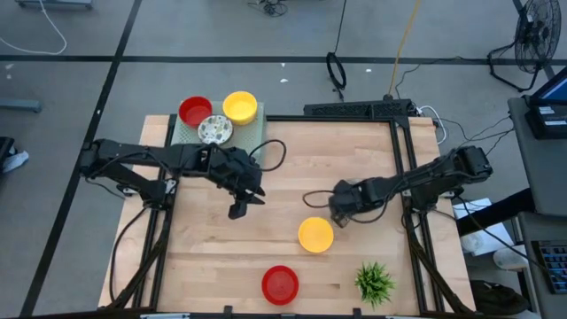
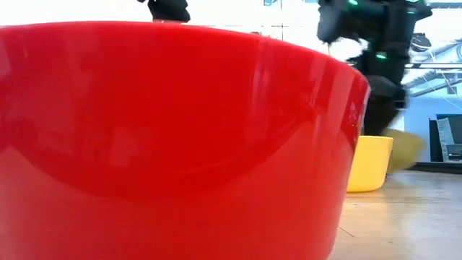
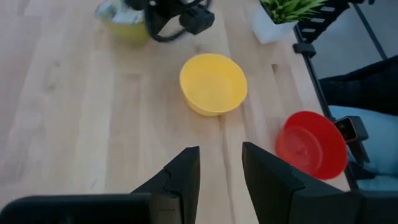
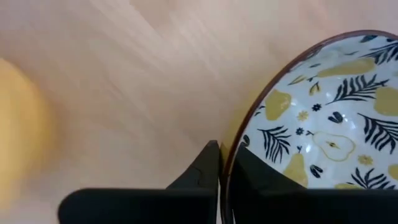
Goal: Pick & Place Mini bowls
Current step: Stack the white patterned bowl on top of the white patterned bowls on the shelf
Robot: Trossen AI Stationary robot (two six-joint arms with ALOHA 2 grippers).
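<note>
Right gripper [image 4: 222, 163] centre-right in high view, clamped on rim of patterned bowl [image 4: 323, 118]. Left gripper [image 3: 219, 168] centre-left, fingers parted, empty. Yellow bowl [image 1: 315, 235] lower centre, red bowl [image 1: 280, 283] bottom centre. Three bowls side by side upper left.

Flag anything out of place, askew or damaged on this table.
Nothing spilled or broken. One red bowl sits by the near edge of the table, so close to the low camera that it fills most of that view. The right gripper pinches the rim of a pear-patterned bowl.
</note>
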